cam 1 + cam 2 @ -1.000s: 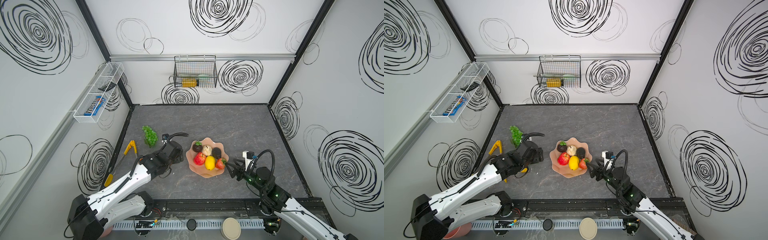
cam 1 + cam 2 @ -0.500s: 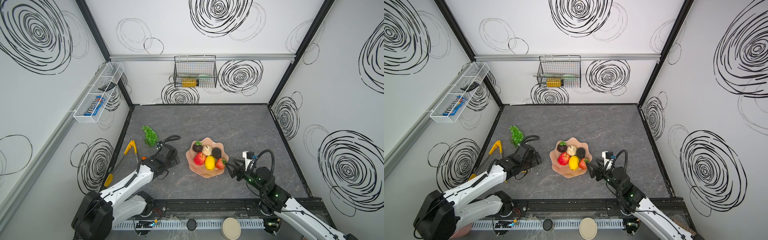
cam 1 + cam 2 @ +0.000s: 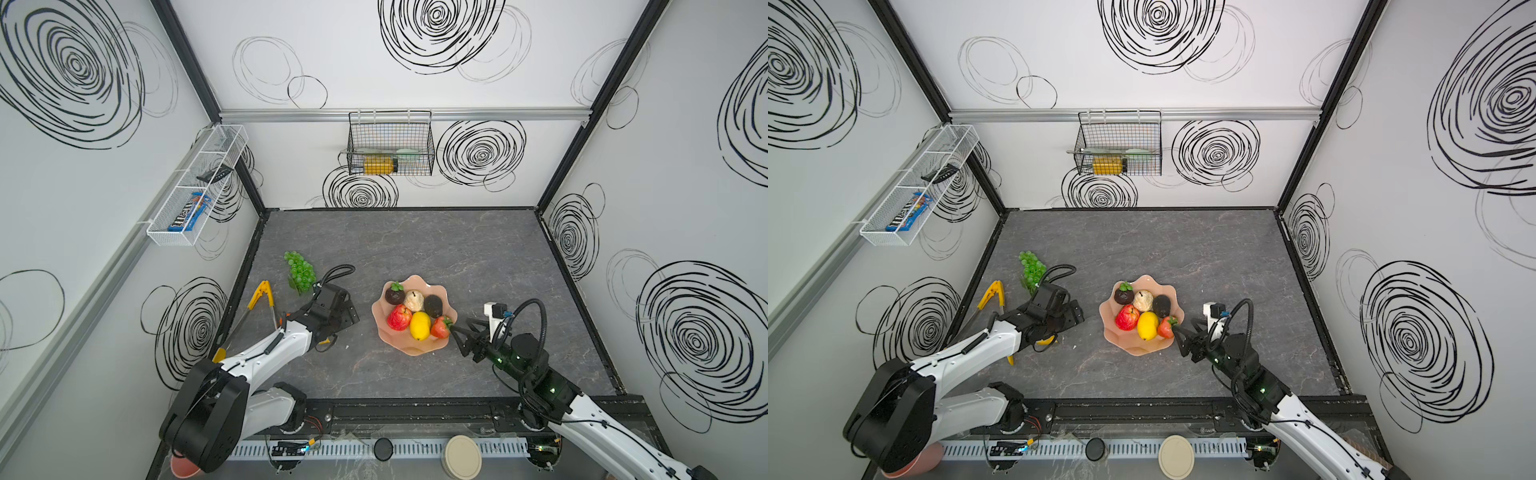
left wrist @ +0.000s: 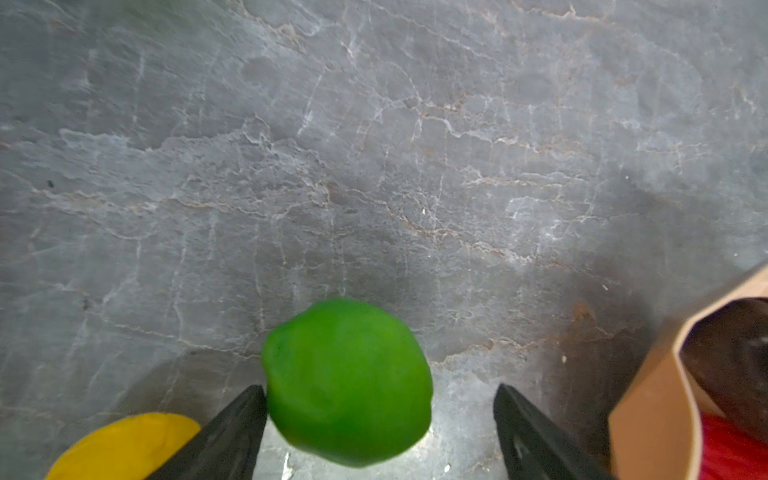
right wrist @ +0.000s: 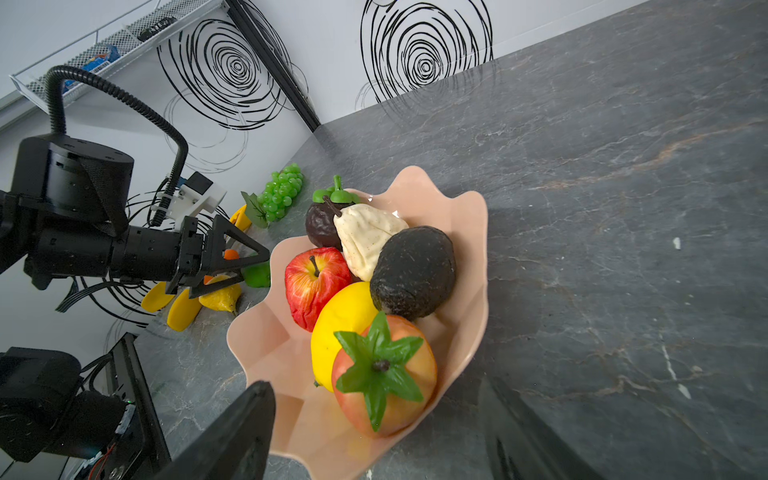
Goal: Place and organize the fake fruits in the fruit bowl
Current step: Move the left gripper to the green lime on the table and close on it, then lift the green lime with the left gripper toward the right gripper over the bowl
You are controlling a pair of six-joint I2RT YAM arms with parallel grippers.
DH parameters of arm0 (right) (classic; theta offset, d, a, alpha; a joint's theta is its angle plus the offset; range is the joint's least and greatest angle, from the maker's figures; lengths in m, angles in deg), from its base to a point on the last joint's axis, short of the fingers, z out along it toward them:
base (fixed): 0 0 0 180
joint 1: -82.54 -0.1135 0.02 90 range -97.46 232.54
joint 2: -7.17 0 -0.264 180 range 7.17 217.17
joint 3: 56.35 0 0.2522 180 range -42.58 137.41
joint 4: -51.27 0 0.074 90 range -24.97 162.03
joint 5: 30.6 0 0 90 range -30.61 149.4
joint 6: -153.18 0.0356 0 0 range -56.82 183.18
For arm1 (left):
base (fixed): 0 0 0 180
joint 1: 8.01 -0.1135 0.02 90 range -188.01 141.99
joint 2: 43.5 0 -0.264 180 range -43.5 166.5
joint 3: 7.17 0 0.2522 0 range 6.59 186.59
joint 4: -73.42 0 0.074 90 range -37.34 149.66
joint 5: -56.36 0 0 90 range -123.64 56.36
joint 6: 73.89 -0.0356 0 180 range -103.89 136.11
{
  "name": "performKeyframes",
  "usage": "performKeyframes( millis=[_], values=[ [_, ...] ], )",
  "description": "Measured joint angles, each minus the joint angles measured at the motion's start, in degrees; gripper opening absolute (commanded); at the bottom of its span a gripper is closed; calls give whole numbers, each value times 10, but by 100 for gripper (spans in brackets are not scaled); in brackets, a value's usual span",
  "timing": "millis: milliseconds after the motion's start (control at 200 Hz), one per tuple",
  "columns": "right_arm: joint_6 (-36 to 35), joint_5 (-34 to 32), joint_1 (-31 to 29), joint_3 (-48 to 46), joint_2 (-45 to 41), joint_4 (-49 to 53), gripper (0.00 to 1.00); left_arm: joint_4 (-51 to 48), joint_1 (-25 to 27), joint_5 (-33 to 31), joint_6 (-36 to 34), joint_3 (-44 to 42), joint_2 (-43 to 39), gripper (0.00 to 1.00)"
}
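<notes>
Now, left gripper [image 4: 379, 390]: is straddling the lime [image 4: 347, 382] with jaws spread wide, one finger touching it and the other standing clear; nothing is being gripped.
Right gripper [image 3: 458, 341]: is hovering just beside the fruit bowl [image 3: 409, 350], near the strawberry [image 3: 440, 327], jaws parted and empty.
Lime position: is lying on the table [image 4: 374, 166], close to the fruit bowl's outer wall; one.
Lime handling: is looking light, hard and glossy, so probably slippery and apt to roll; closing squarely across its widest middle seems safest.
Fruit bowl count: one, sitting mid-table.
Fruits in bowl: six are resting inside, one each: mangosteen [image 3: 394, 294], pear [image 3: 414, 300], avocado [image 3: 433, 306], apple [image 3: 398, 318], lemon [image 3: 420, 325] and the strawberry.
Fruits outside: one grape bunch [image 3: 301, 272] is lying near the table's left edge; one small orange [image 5: 231, 254] is peeking from behind the left gripper; any others there I cannot tell.
Grape handling: is looking lumpy and somewhat bendy; the thick middle seems the better hold.
Tongs [image 3: 261, 297]: one pair is lying by the left edge, outside the job.
</notes>
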Motion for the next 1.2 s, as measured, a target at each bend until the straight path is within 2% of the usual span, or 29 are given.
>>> performKeyframes(
  millis=[100, 270, 675, 876, 1061, 1201],
  values=[
    [0, 0, 0, 0, 3, 0, 81, 18, -8, 10, -6, -3, 10, 80],
    [0, 0, 0, -1, 4, 0, 81, 48, -15, 24, -15, -4, 17, 73],
    [3, -4, 0, -1, 6, 0, 81, 103, -39, 64, -29, -34, 33, 61],
    [12, -6, 0, 0, 6, 11, 81, 135, -45, 89, -31, -40, 41, 48],
    [33, -4, 0, 18, 6, 34, 81, 165, -56, 123, -20, -62, 23, 47],
    [51, 5, 0, 42, 7, 35, 81, 169, -56, 151, 17, -78, -49, 49]
  ],
)
